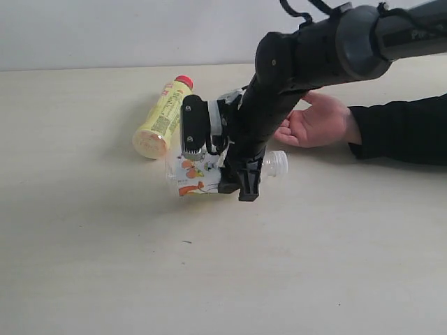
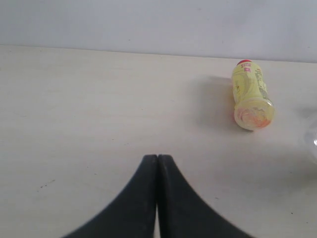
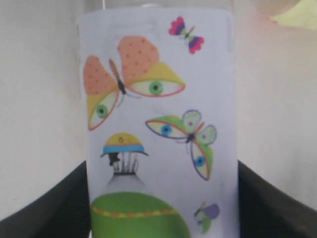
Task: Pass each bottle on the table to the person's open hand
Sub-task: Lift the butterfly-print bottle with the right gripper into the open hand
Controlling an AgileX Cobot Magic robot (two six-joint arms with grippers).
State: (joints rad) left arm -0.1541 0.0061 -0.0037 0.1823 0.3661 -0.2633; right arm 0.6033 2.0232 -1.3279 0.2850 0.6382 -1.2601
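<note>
Right jaws hold butterfly-label bottle [image 3: 158, 124], lifting it off table [image 1: 105, 265]; arm [image 1: 307, 49] angled steeply down. Left jaws pressed together.

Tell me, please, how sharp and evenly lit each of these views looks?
Exterior view: soft, even light, faint shadow beside the yellow bottle. Left wrist view: sharp, same soft shadow on the table. Right wrist view: the butterfly-label bottle fills the frame, slightly blurred.
</note>
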